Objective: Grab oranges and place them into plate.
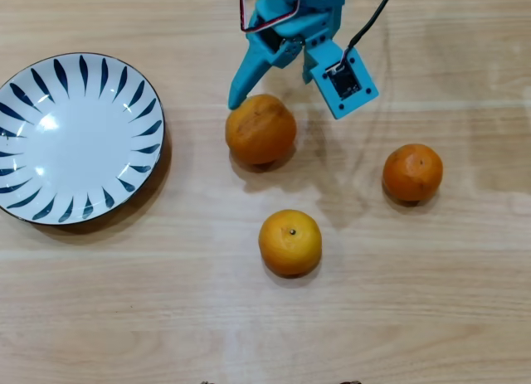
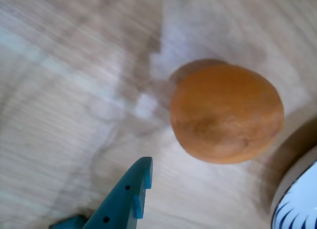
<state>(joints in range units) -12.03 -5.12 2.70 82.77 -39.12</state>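
Note:
In the overhead view three oranges lie on the wooden table: a larger one (image 1: 260,128) in the middle, a smaller, darker one (image 1: 412,172) to the right, and a yellowish one (image 1: 289,241) with a dark stem dot nearer the front. The white plate (image 1: 76,143) with dark blue rim strokes sits at the left with nothing on it. My blue gripper (image 1: 270,84) hangs just behind the larger orange, jaws apart and holding nothing; one fingertip (image 1: 237,99) reaches down beside the orange's upper left. The wrist view shows that orange (image 2: 227,113), blurred, one blue finger (image 2: 130,197), and the plate's rim (image 2: 297,205).
The black cable and the blue camera mount (image 1: 347,83) stick out to the right of the gripper. The pale wooden tabletop (image 1: 398,318) fills the whole overhead view.

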